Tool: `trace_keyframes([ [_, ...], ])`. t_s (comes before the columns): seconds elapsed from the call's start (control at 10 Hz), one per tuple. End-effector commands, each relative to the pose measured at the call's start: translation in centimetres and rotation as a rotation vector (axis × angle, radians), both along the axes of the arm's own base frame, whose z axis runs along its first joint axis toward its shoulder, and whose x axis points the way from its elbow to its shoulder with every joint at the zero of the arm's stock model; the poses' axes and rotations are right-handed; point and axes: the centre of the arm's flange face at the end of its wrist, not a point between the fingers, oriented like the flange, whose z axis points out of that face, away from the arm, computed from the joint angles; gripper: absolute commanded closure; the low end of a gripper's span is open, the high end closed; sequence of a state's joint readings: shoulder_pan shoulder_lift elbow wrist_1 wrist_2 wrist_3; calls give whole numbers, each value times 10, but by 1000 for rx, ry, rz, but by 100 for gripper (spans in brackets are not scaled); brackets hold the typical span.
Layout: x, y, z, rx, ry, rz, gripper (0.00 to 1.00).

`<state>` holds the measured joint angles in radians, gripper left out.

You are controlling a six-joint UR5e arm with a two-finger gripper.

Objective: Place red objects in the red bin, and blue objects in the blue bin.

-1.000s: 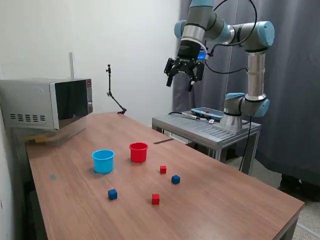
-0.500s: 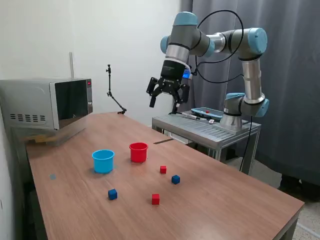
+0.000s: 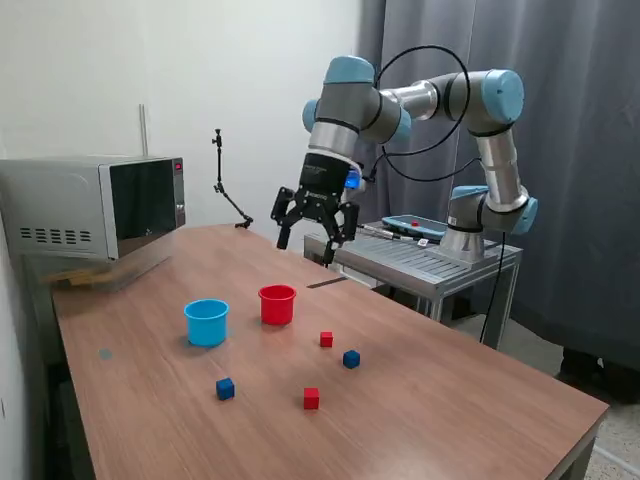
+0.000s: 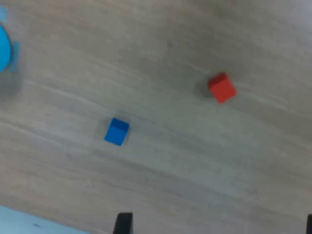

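Claw [image 3: 309, 240] agape, high above table [image 3: 470, 390]

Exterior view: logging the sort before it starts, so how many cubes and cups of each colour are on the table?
Red cubes: 2
Blue cubes: 2
Red cup: 1
Blue cup: 1
Total: 6

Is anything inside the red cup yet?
The red cup shows only its rim and upper inner wall, no cube; its bottom is hidden. All four cubes lie on the table.
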<state>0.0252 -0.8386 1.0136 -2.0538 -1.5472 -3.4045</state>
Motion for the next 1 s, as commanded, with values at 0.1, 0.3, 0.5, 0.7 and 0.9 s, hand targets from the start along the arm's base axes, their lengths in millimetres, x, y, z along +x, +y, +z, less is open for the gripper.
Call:
trace_keyframes([
  [0.1, -32, 0, -28, -30, 14, -88, 0],
  [0.3, -46, 0, -48, -37, 12, -102, 0],
  [0.5, -54, 0, -75, -52, -5, -152, 0],
  [0.7, -61, 1, -112, -66, -27, -208, 0],
  [0.9, -67, 17, -139, -69, -49, -256, 0],
])
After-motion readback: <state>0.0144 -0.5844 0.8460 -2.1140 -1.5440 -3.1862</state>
